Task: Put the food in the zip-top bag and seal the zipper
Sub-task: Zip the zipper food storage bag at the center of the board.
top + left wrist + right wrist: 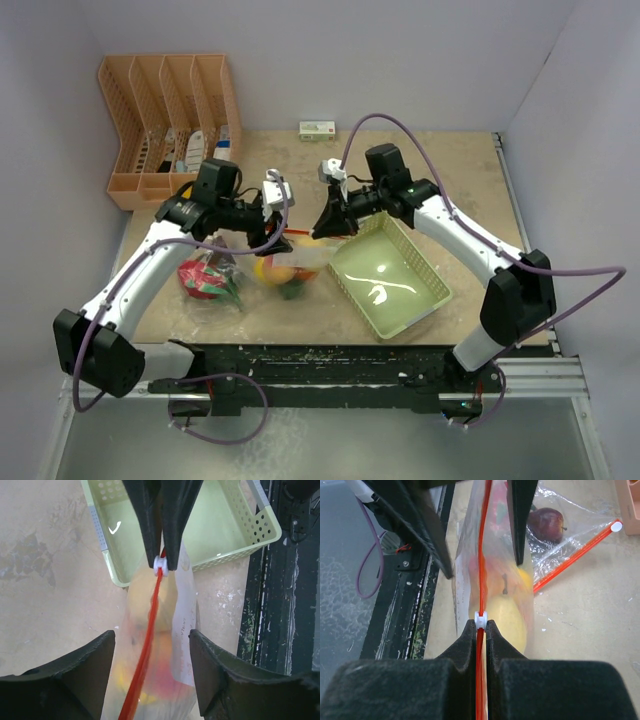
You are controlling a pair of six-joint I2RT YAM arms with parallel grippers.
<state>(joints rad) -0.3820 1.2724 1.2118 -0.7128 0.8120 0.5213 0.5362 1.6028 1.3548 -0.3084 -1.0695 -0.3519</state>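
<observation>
One straight zipper (481,555), right pincer (480,626) clamped

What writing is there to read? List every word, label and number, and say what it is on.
No text can be read.
White label on the clear bag: print too small and blurred.
Small green-and-white box at the back: too small.
Packets in the orange rack: too small.
</observation>
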